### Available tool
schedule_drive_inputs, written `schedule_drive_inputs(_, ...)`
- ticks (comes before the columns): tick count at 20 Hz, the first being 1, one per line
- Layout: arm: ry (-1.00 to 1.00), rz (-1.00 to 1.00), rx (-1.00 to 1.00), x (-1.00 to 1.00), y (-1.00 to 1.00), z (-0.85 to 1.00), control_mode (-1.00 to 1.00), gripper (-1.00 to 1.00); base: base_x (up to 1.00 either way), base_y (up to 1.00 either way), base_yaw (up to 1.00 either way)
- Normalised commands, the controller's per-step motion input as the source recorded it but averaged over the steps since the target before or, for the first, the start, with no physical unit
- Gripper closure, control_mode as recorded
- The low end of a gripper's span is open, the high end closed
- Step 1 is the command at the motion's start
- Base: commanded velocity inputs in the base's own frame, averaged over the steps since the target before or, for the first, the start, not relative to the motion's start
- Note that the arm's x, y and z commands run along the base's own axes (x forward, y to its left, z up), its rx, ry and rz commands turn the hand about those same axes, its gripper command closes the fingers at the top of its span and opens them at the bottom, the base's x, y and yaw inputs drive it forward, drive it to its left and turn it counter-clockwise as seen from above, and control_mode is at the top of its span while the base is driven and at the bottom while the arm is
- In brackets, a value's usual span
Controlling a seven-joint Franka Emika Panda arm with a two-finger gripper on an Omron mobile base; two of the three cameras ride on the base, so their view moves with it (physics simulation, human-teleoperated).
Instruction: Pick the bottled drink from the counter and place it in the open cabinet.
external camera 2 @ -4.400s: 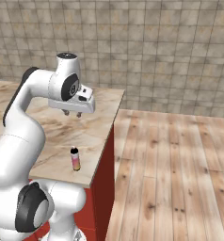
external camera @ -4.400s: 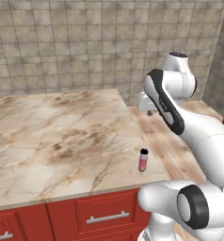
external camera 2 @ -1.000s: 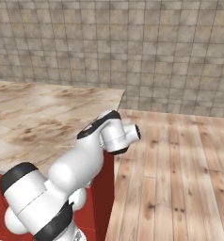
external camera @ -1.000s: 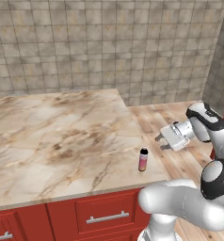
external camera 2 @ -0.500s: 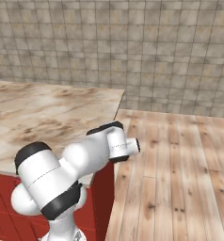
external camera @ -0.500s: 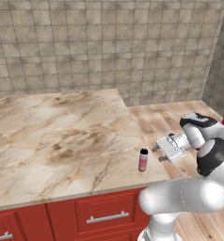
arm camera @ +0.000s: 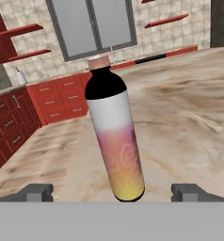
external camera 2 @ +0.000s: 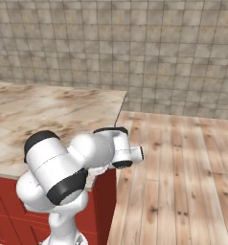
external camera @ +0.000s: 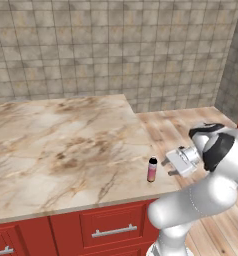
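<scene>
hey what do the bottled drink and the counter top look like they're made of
The bottled drink: likely smooth plastic or glass, going by its glossy black shoulder and printed white-to-pink-to-yellow wrap. The counter: looks like polished marble, beige-brown with darker veins; its fronts are red-painted panels with silver bar handles, apparently metal.

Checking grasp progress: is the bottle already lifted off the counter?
No, the bottle stands upright on the counter, with the gripper open beside it.
</scene>
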Motion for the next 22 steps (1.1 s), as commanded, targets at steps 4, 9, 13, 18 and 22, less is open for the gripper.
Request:
schedule_drive_inputs(4, 0.01, 0.0, 0.0, 0.12, 0.19, -0.25, -1.0, -1.0, 0.0, 0.0, 0.0)
schedule_drive_inputs(9, 0.0, 0.0, 0.0, 0.05, 0.19, -0.15, -1.0, -1.0, 0.0, 0.0, 0.0)
schedule_drive_inputs(13, 0.01, 0.0, 0.0, 0.0, 0.16, -0.01, -1.0, -1.0, 0.0, 0.0, 0.0)
schedule_drive_inputs(18, 0.01, 0.0, 0.0, 0.0, 0.14, 0.0, -1.0, -1.0, 0.0, 0.0, 0.0)
schedule_drive_inputs(22, 0.0, 0.0, 0.0, 0.0, 0.23, 0.0, -1.0, -1.0, 0.0, 0.0, 0.0)
